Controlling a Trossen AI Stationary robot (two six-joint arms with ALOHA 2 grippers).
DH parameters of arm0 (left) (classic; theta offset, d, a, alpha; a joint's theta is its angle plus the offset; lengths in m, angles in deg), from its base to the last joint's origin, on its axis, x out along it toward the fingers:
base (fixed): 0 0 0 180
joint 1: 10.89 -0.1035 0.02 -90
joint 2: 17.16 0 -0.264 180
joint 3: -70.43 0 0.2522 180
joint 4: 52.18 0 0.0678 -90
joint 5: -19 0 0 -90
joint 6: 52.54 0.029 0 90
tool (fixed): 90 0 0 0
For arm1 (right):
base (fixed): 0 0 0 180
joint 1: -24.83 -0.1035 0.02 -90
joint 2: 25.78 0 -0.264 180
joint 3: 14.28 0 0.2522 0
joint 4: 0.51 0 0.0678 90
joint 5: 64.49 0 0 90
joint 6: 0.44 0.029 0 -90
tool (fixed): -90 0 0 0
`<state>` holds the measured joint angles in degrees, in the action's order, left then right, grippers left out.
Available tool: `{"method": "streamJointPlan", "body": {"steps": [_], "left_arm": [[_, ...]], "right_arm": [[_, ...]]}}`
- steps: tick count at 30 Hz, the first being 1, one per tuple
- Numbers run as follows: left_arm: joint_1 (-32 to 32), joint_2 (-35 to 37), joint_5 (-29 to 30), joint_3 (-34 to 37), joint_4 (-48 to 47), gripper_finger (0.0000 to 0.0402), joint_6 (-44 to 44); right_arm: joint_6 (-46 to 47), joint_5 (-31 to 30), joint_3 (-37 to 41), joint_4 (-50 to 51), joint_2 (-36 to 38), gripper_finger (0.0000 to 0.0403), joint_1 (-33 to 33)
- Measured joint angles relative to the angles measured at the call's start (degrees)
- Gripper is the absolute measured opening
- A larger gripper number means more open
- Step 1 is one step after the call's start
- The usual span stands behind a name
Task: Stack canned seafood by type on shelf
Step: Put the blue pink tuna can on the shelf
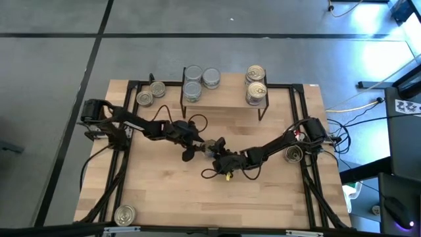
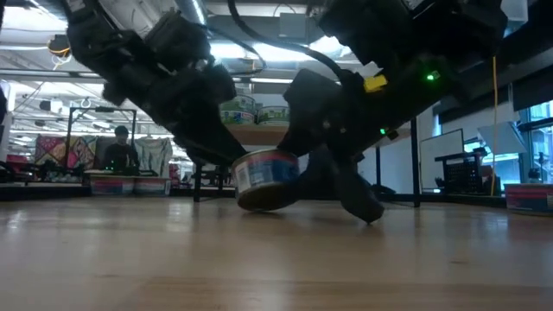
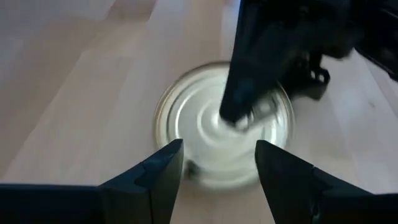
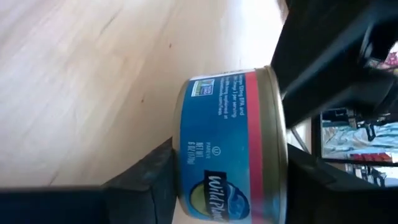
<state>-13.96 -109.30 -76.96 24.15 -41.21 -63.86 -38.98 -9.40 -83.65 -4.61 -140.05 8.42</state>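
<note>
I judge this a handover in front of the shelf (image 1: 223, 100), a light-wood board on thin black legs: my right gripper (image 4: 224, 180) grasps the tilted can (image 2: 266, 180), so it should hold firm while my left gripper (image 3: 217, 171), fingers spread over the lid, backs away. The can is small, round, smooth metal with a ridged silver top and glossy blue-and-red label.

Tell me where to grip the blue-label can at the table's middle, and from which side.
Grip the can across its curved label wall, fingers on opposite sides, coming in low from the side. It sits tilted, one edge raised off the table, so its flat lid faces the left gripper and offers no hold. The right gripper already spans the wall this way.
</note>
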Motion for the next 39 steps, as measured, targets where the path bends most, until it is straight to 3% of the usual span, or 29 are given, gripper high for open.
{"method": "streamJointPlan", "body": {"steps": [9, 18, 23, 29, 33, 39], "left_arm": [[2.03, 13.22, 11.22, 0.76, -20.98, 0.02, 1.73], [6.1, 18.65, 15.09, 12.56, -10.49, 0.02, -3.42], [6.44, 18.32, 15.71, 14.43, -9.01, 0.02, -5.07], [6.44, 18.14, 21.25, 14.91, -8.71, 0.02, -5.07], [6.44, 18.14, 21.99, 14.9, -8.45, 0.02, -4.96], [6.44, 18.14, 22.06, 14.91, -8.61, 0.02, -5.3]], "right_arm": [[1.48, -0.52, 0.28, 4.05, 8.17, 0.0198, 0.4], [0.99, -4.81, 0.24, 9.41, 18.57, 0.0198, 0.35], [-2.09, -9.57, 0.21, 10.65, 24.87, 0.0198, 0.71], [-3.89, -15.06, -1.76, 13.6, 29.69, 0.0198, 3.78], [-3.88, -14.28, -6.94, 19.01, 29.7, 0.0198, 9.01], [0.72, -7.83, -12.26, 25.67, 27.96, 0.0198, 18.79]]}}
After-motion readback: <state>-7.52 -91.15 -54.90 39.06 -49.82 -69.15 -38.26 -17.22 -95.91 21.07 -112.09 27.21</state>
